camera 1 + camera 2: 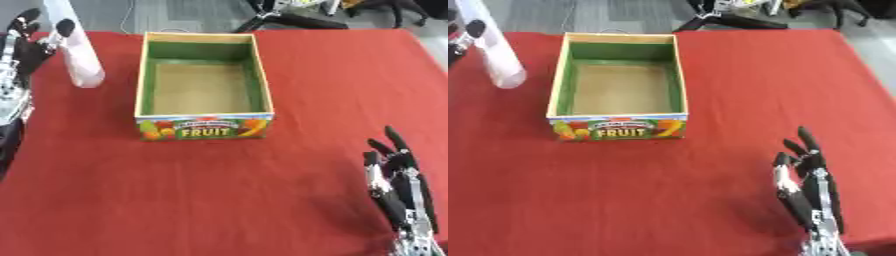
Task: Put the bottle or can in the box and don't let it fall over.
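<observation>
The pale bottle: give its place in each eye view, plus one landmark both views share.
Left eye view: the pale bottle stands upper left, just left of the box, with the left hand open beside it.
Right eye view: the same bottle sits at the far upper-left edge, farther from the box.
Shared landmark: the FRUIT label on the box's near wall.

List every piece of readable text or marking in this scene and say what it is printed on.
"FRUIT": large yellow-white letters on the front panel of the open cardboard box with green inner walls.
A smaller line of lettering arches above that word on the same panel; too blurred to read.
The pale translucent plastic bottle beside the left hand shows no readable label.
</observation>
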`<state>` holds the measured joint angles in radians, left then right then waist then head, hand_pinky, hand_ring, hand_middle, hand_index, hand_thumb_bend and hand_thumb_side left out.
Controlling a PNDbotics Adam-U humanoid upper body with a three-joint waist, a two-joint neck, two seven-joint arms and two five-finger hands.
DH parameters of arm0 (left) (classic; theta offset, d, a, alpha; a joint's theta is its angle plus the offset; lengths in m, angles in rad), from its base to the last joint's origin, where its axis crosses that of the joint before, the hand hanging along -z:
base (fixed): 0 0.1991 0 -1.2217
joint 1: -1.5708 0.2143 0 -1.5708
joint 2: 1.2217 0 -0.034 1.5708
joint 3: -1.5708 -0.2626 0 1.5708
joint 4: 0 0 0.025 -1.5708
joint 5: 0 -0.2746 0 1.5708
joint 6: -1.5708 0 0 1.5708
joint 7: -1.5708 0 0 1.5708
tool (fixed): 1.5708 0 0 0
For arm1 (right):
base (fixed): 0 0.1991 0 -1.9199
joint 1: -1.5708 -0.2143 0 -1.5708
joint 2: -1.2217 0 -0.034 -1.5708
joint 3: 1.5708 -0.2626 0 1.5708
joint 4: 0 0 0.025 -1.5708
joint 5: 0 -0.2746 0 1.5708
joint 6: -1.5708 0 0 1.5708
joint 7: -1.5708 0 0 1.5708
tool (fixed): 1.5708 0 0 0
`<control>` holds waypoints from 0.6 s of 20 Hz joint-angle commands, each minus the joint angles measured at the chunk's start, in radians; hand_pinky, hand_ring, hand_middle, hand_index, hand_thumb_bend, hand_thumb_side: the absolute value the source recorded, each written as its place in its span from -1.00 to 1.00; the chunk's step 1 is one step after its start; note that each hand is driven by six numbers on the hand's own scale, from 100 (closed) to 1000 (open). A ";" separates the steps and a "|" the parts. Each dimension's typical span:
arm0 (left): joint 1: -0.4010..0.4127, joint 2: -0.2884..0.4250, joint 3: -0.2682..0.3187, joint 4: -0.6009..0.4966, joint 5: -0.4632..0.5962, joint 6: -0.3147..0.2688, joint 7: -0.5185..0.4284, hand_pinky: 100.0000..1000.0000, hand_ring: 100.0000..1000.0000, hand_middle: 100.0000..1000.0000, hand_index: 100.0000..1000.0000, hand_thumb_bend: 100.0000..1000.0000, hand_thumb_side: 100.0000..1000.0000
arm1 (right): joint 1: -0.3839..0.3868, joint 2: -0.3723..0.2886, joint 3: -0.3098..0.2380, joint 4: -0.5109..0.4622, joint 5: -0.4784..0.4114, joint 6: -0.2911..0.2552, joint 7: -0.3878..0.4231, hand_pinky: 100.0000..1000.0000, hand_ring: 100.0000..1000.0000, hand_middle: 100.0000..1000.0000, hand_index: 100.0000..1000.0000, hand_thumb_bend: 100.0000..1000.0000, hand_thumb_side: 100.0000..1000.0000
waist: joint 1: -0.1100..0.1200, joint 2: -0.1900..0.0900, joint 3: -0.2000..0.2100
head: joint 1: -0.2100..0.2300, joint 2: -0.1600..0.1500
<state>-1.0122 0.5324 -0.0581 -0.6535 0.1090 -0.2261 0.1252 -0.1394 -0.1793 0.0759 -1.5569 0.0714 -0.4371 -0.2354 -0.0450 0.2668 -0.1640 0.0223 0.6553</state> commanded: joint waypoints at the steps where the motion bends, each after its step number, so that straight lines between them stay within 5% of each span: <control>1: -0.033 0.012 0.004 0.010 -0.030 0.015 0.020 0.79 1.00 0.86 0.81 0.73 0.02 | -0.012 -0.004 0.003 -0.016 -0.008 -0.001 0.006 0.55 0.74 1.00 0.92 -1.00 -0.18 | 0.002 -0.010 -0.007 | 0.010 -0.021; 12: -0.042 0.009 0.003 0.005 -0.063 0.043 0.082 0.67 1.00 0.71 0.74 0.52 -0.09 | -0.036 0.006 0.011 -0.016 -0.016 -0.003 0.015 0.55 0.74 1.00 0.92 -1.00 -0.18 | 0.007 0.020 -0.044 | 0.054 -0.050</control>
<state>-1.0298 0.5280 -0.0580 -0.6358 0.0545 -0.1851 0.1980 -0.1667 -0.1688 0.0875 -1.5570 0.0614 -0.4366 -0.2237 -0.0397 0.3009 -0.2056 0.0706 0.6203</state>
